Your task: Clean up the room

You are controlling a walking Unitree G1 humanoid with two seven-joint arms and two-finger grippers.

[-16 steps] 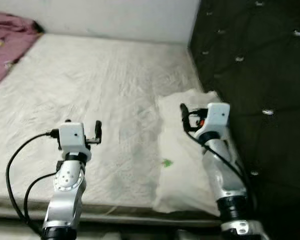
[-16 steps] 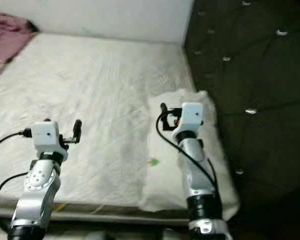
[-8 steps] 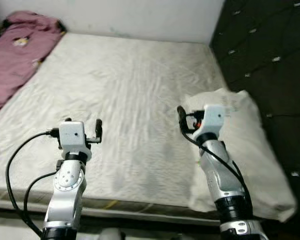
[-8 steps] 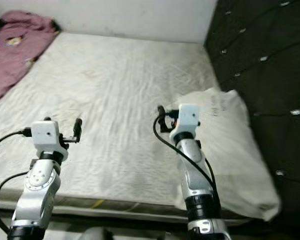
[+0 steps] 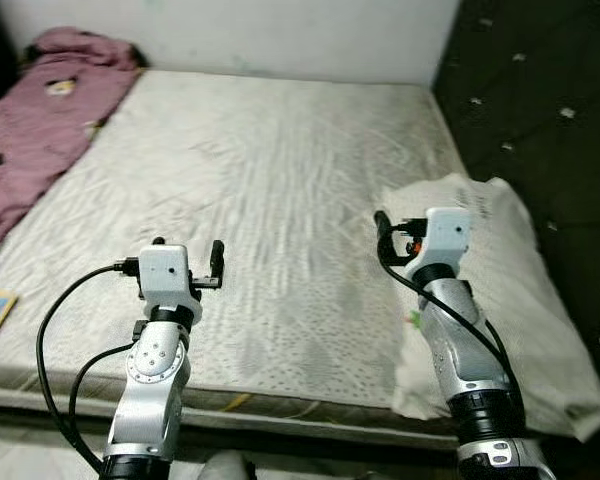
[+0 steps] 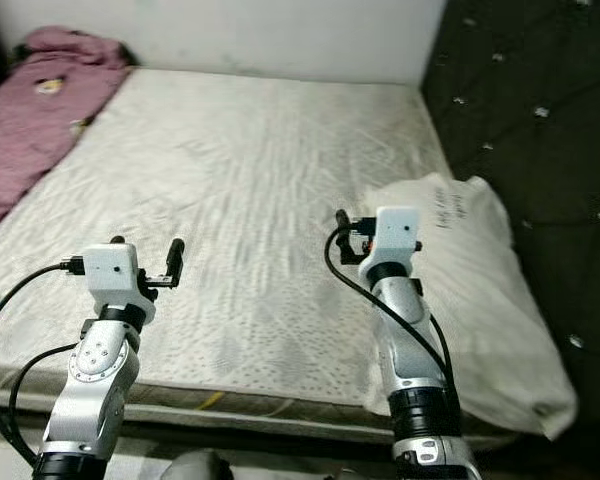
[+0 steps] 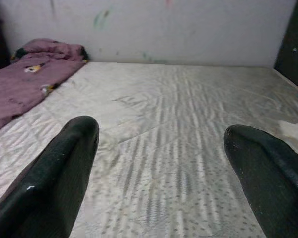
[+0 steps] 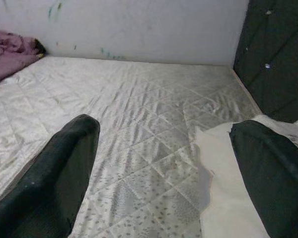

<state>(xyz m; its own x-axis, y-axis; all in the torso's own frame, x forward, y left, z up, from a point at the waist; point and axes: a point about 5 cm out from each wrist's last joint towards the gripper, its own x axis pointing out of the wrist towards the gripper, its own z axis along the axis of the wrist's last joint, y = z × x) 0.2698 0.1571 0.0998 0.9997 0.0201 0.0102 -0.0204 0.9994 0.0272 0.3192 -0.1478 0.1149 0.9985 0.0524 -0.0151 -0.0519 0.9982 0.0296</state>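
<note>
Bare quilted mattress (image 5: 270,190) ahead, against a white wall (image 5: 280,35). Pillow (image 5: 510,300) lies at the mattress's right edge, beside the dark tufted headboard (image 5: 540,110). Pink blanket (image 5: 40,120) bunched along the far left side. Left gripper (image 7: 161,163) held over the near left part of the mattress, jaws apart, empty. Right gripper (image 8: 164,168) over the pillow's inner edge, jaws apart, empty.

A home bedroom: bare quilted mattress (image 5: 270,190), pillow (image 5: 510,290) (white), dark tufted headboard (image 5: 540,110), pink blanket (image 5: 40,120).
</note>
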